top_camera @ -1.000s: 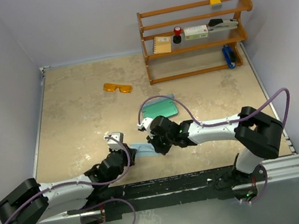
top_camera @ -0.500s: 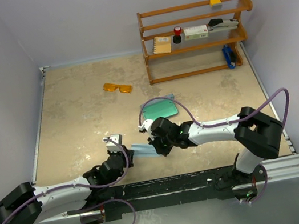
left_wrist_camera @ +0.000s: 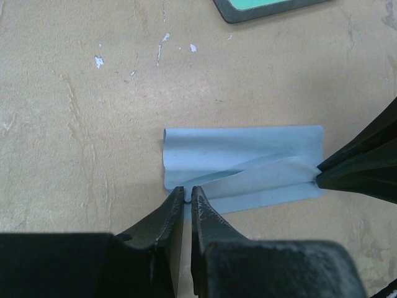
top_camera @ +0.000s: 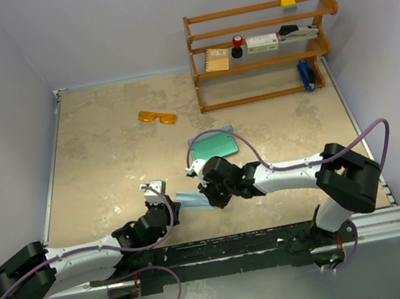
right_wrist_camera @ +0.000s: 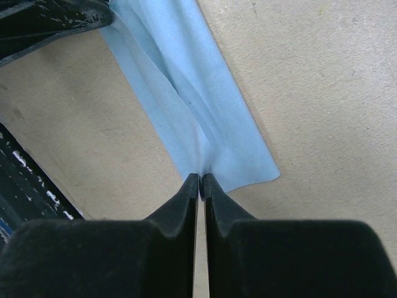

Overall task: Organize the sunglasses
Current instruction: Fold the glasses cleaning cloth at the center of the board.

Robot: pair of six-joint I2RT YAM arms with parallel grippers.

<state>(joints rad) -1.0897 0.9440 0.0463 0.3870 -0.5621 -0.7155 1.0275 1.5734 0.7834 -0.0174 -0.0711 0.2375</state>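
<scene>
The orange sunglasses (top_camera: 157, 117) lie on the table at the far left of the shelf, away from both arms. The open blue-grey case (top_camera: 214, 146) with teal interior lies mid-table; its edge shows in the left wrist view (left_wrist_camera: 267, 7). A light blue cloth (top_camera: 190, 200) lies folded between the grippers. My left gripper (left_wrist_camera: 187, 191) is shut on the cloth's near-left edge (left_wrist_camera: 242, 167). My right gripper (right_wrist_camera: 201, 179) is shut on the cloth's other end (right_wrist_camera: 205, 124).
A wooden shelf (top_camera: 264, 51) stands at the back right with a notebook, a box, a stapler and small items on it. A black rail (top_camera: 225, 249) runs along the near table edge.
The left gripper has barely moved, with the cloth still between the two grippers. The right gripper has barely moved.
</scene>
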